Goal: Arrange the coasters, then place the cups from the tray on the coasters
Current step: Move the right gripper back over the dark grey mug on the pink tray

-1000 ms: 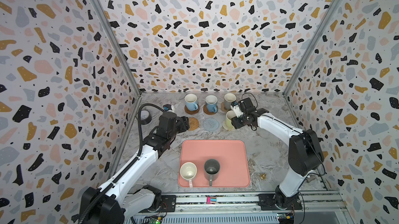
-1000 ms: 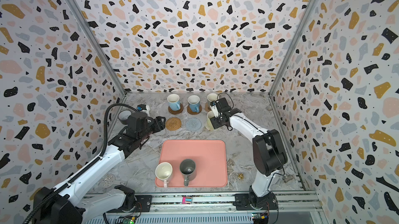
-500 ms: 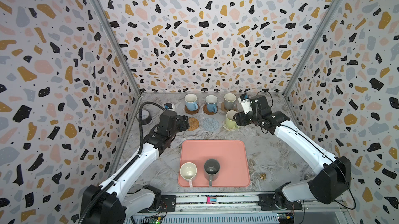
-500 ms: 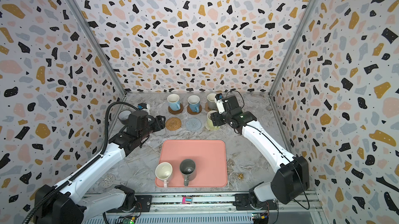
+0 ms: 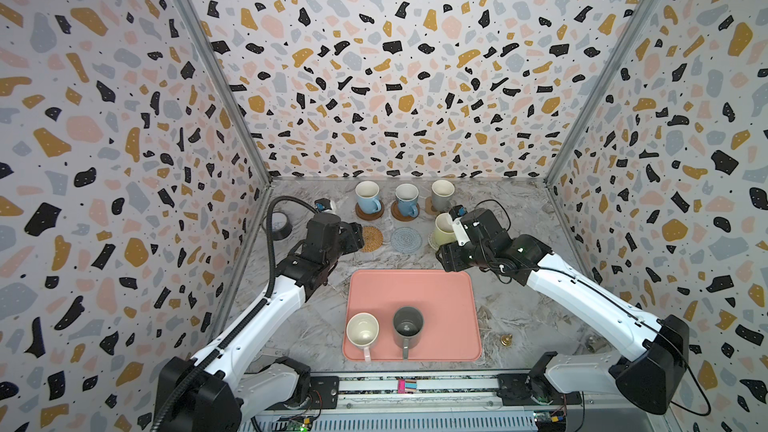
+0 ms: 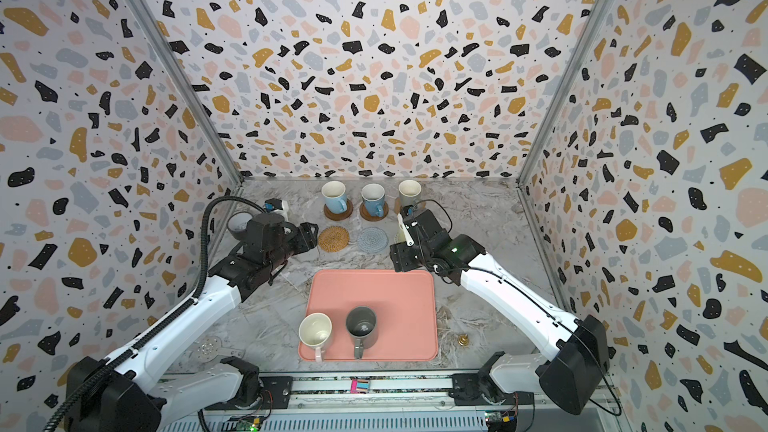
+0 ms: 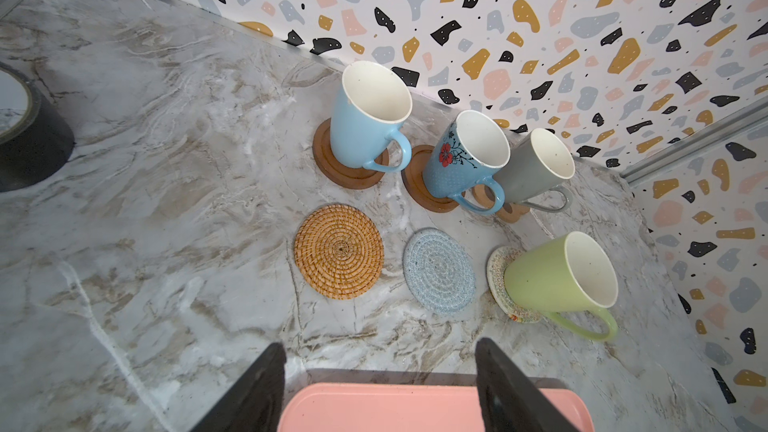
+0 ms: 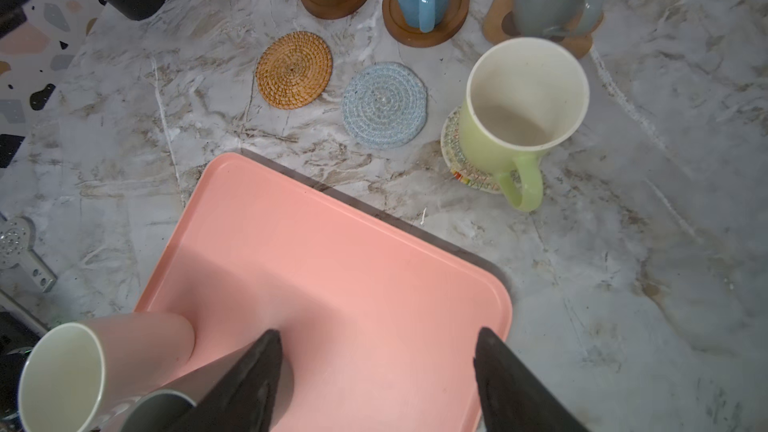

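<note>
The salmon tray (image 5: 436, 297) holds a pale pink cup (image 5: 363, 332) and a dark grey cup (image 5: 407, 326). At the back, light blue (image 5: 368, 197) and deeper blue (image 5: 406, 199) cups stand on brown disc coasters, and a grey cup (image 5: 441, 196) on a tan one. A light green cup (image 8: 515, 113) sits on the cream coaster (image 8: 451, 138). The rattan coaster (image 5: 371, 238) and pale blue coaster (image 5: 406, 239) are bare. My left gripper (image 5: 355, 238) hovers open beside the rattan coaster. My right gripper (image 5: 448, 260) is open and empty over the tray's far right corner.
A dark tape roll (image 5: 280, 224) lies by the left wall. A small brass piece (image 5: 505, 339) sits right of the tray, and a perforated metal part (image 6: 209, 346) lies near the left arm's base. Patterned walls close in three sides.
My right gripper has drawn back from the light green cup, which stays on the cream coaster, and now hangs over the tray's corner. The left arm has not moved.
</note>
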